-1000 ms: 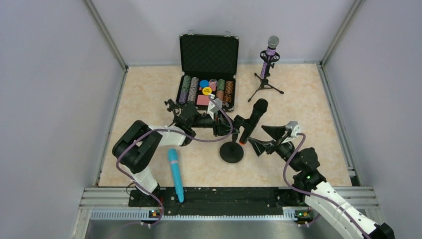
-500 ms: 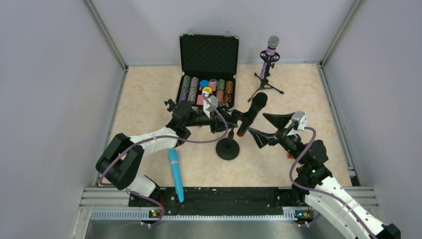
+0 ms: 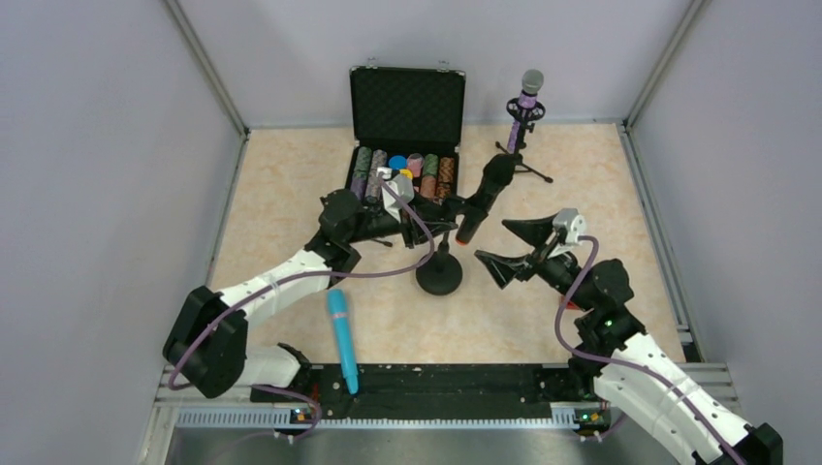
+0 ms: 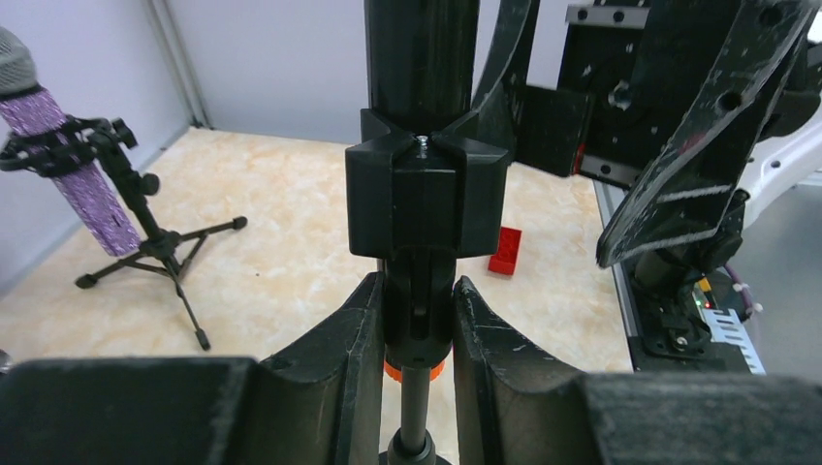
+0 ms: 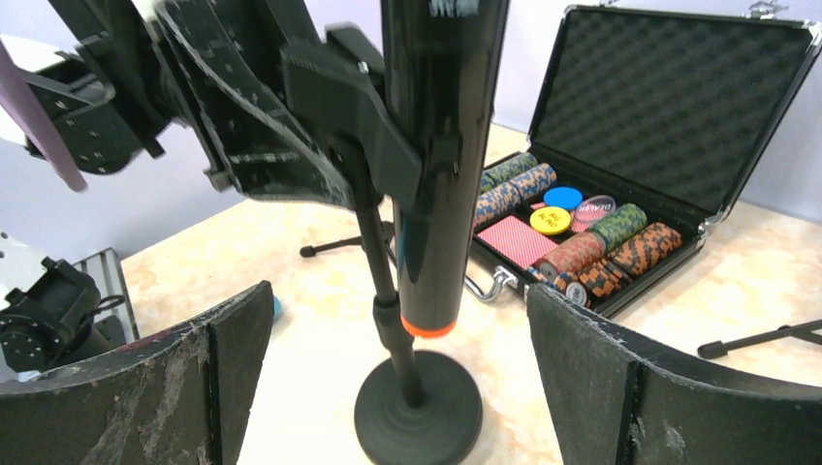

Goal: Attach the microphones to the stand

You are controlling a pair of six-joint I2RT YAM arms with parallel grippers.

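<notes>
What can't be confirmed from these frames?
- Black microphone head: cut off by the top edge in both wrist views; small and dark in the top view.
- Its seating in the clip: left wrist view, the clip's own body hides it.
- Stand base: left wrist view, cut by the bottom edge.
- Turquoise microphone: right wrist view, mostly behind a finger.

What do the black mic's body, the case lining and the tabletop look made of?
The black microphone looks like glossy hard plastic or painted metal: sharp reflections, can't tell which. The case lining is matte black dimpled foam. The table shows a beige marble pattern, probably laminate or print.
</notes>
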